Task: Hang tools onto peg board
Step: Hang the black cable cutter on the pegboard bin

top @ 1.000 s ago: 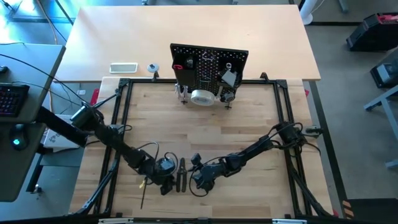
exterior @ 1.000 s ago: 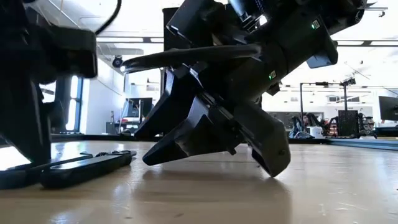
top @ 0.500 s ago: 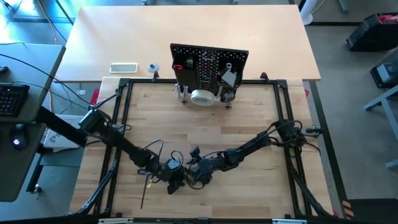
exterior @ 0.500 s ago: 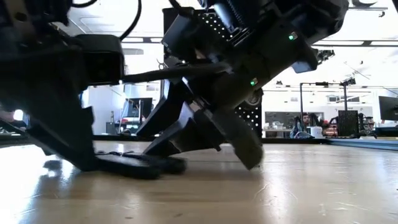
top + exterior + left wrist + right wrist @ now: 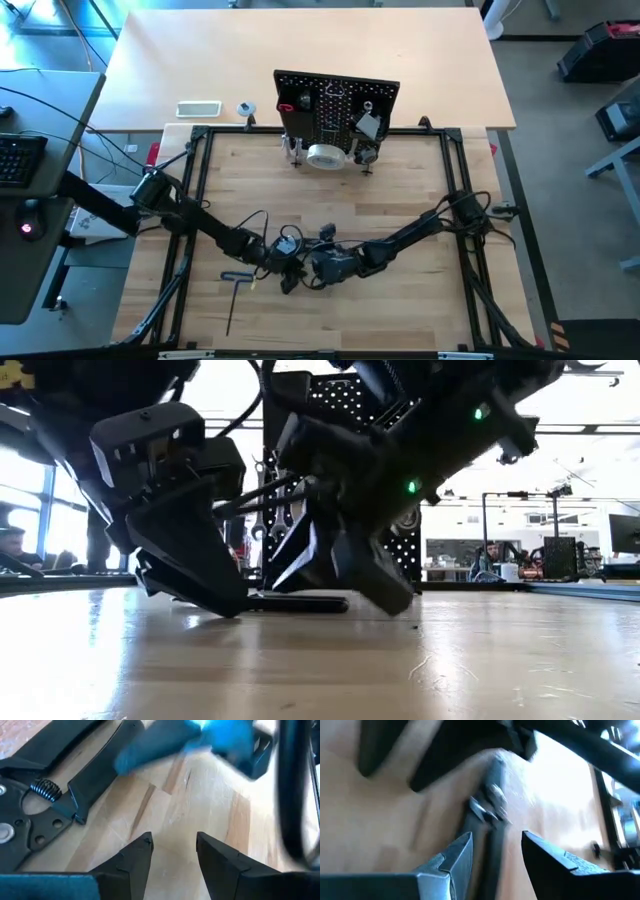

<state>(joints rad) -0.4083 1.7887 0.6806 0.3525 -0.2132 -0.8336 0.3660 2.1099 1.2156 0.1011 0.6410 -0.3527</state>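
Places are given relative to the peg board, which stands upright at the far middle of the bench. One white slab and one small round item are seen to its left on the paler surface behind the frame. One clear tape roll and a few silver tools are hung along the board's lower edge; their exact count cannot be told.

One dark hex key is laid flat on the bench, well in front of the board and to its left. Just right of it, the left gripper is held low over the wood, its fingers parted with only bare bench between them. One pair of dark-handled pliers is seen lying beside them, with its spring exposed. The right gripper is met close against the left one, directly in front of the board; its fingers are spread apart and the pliers are seen beyond their tips, not gripped.
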